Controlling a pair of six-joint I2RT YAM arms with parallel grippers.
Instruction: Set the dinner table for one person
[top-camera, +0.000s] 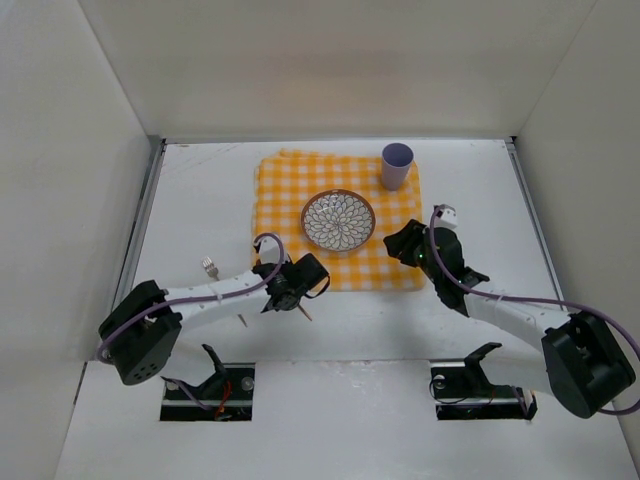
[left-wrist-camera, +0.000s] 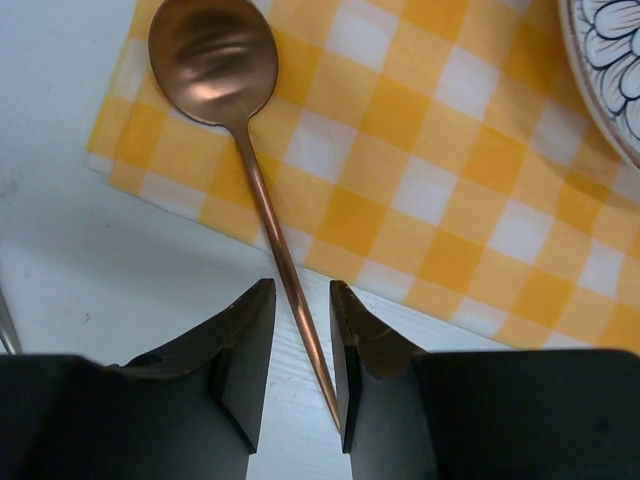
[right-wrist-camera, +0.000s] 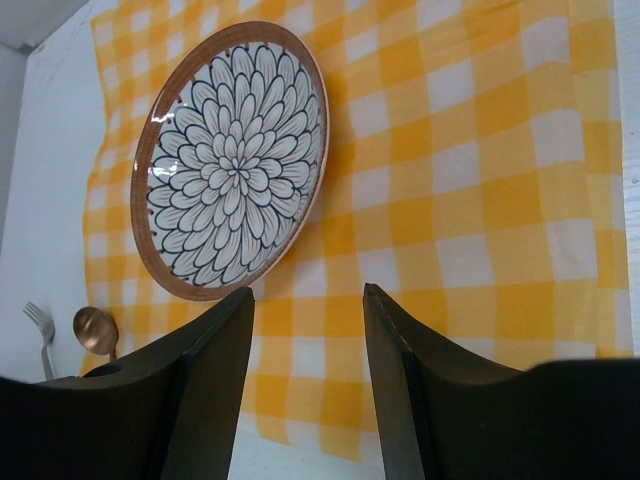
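Your left gripper (left-wrist-camera: 302, 300), the nearer one, sits unclenched astride the slim copper spoon (left-wrist-camera: 213, 60). Handle's on the matte-white dinner table (left-wrist-camera: 90, 270), bowl's off at 11 o'clock on the yellow checkered cloth (left-wrist-camera: 450, 190).

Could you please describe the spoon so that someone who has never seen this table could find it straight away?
On the white dinner table lies a yellow-and-white checkered cloth. At its near-left corner, by the left hand, lies the spoon, bowl on the cloth and handle running onto the table. It is copper-coloured, unlike the silver fork to its left.
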